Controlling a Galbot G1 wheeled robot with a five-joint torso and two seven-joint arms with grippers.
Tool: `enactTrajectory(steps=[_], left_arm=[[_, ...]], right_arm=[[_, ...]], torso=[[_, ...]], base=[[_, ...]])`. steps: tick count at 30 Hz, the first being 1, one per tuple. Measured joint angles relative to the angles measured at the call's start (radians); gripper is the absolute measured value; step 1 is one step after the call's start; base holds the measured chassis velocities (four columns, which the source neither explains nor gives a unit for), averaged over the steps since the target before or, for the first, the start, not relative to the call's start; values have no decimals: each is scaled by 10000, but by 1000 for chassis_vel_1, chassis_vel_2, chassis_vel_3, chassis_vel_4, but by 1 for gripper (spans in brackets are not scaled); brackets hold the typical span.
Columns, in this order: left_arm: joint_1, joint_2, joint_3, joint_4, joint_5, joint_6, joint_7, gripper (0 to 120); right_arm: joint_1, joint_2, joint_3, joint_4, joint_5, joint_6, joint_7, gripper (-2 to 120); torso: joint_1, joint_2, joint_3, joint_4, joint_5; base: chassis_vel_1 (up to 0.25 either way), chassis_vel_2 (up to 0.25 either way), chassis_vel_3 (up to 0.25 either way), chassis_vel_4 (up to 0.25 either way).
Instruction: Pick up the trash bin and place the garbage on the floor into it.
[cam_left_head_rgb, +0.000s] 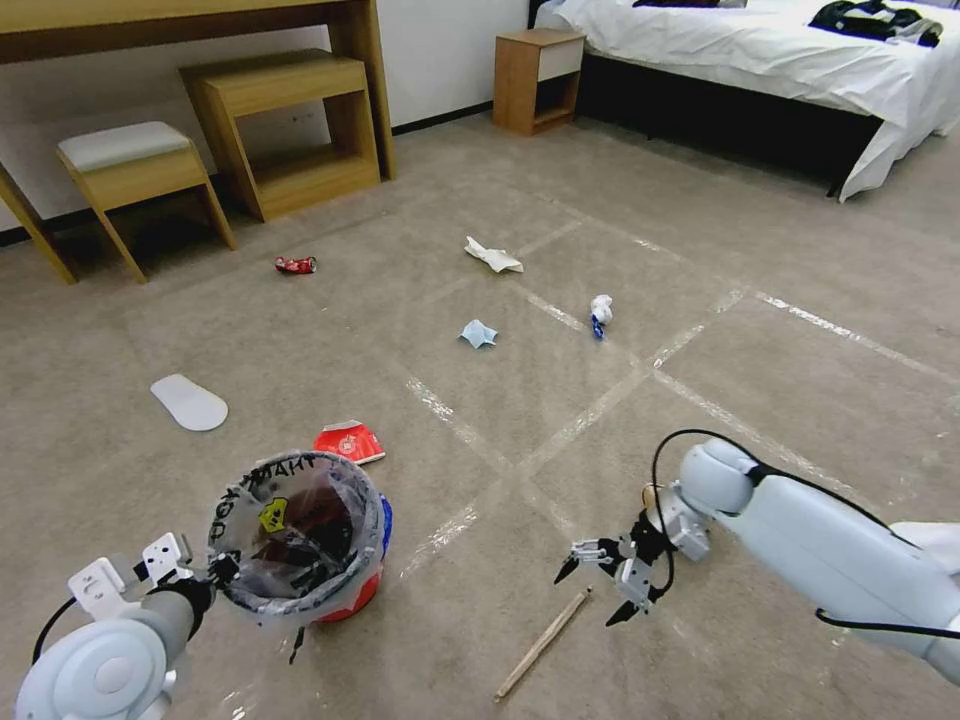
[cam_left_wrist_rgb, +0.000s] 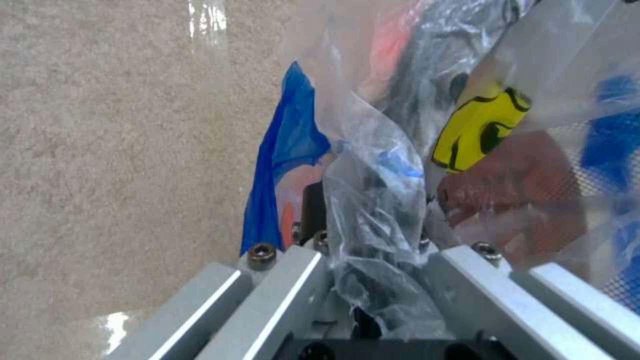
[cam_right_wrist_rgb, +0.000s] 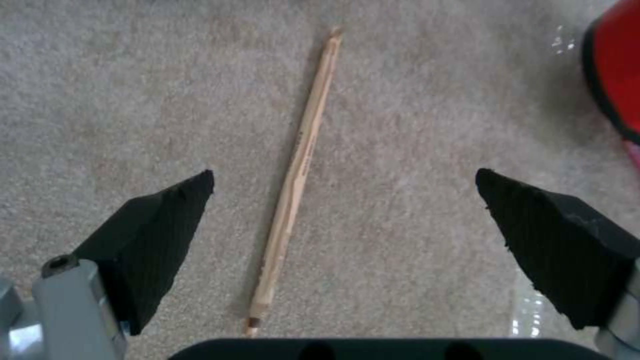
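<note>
The left gripper (cam_left_head_rgb: 215, 572) was clamped on the near rim of the bin (cam_left_head_rgb: 300, 535), with the liner bag (cam_left_wrist_rgb: 373, 210) bunched between its fingers in the left wrist view. The bin sat at the lower left of the head view, mouth up, with dark and red contents visible through the liner. Whether its base touched the floor (cam_left_head_rgb: 620, 230) could not be determined.

The right gripper (cam_left_head_rgb: 598, 583) hovered over the stick (cam_left_head_rgb: 545, 642), fingers spread wide and holding nothing. In the right wrist view the stick (cam_right_wrist_rgb: 297, 185) lay flat on the carpet between the two fingertips (cam_right_wrist_rgb: 167, 220), closer to one than the other, and touching neither. Its long axis ran across the line joining the fingertips, so closure would fall on the thin dimension. The right arm was judged the nearer one; the stick lay just beside and below its fingers, and a straight descent appeared sufficient.

Remaining litter lay well apart: a red wrapper (cam_left_head_rgb: 349, 441) just behind the bin, then a mask (cam_left_head_rgb: 478, 333), a wad (cam_left_head_rgb: 600, 313), white paper (cam_left_head_rgb: 493, 256) and a can (cam_left_head_rgb: 296, 264) farther off.
</note>
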Motion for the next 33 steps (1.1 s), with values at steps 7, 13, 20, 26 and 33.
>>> enactTrajectory(steps=[7, 13, 20, 26, 33], left_arm=[[65, -40, -17, -29, 107, 0, 126, 0], [-23, -27, 22, -11, 123, 0, 153, 0], [-55, -10, 68, -33, -2, 0, 81, 0], [-118, 185, -1, -369, -559, 0, -208, 0], [-175, 174, 2, -422, -749, 0, -363, 0]], right_arm=[[-108, 291, -143, -850, -117, 0, 51, 100], [-379, 529, -99, -1223, -536, 0, 301, 100], [-415, 802, -150, -1683, -928, -3, 507, 100], [-434, 999, -249, -2057, -1165, -5, 573, 100], [-421, 1296, -395, -2500, -1353, -6, 638, 100]], torso=[[0, 0, 0, -2, -1], [0, 0, 0, -4, 1], [0, 0, 0, -1, 0], [0, 1, 0, -2, 0], [0, 0, 0, -1, 1]], base=[[0, 0, 0, 0], [0, 0, 0, 0], [0, 0, 0, 0], [0, 0, 0, 0], [0, 0, 0, 0]])
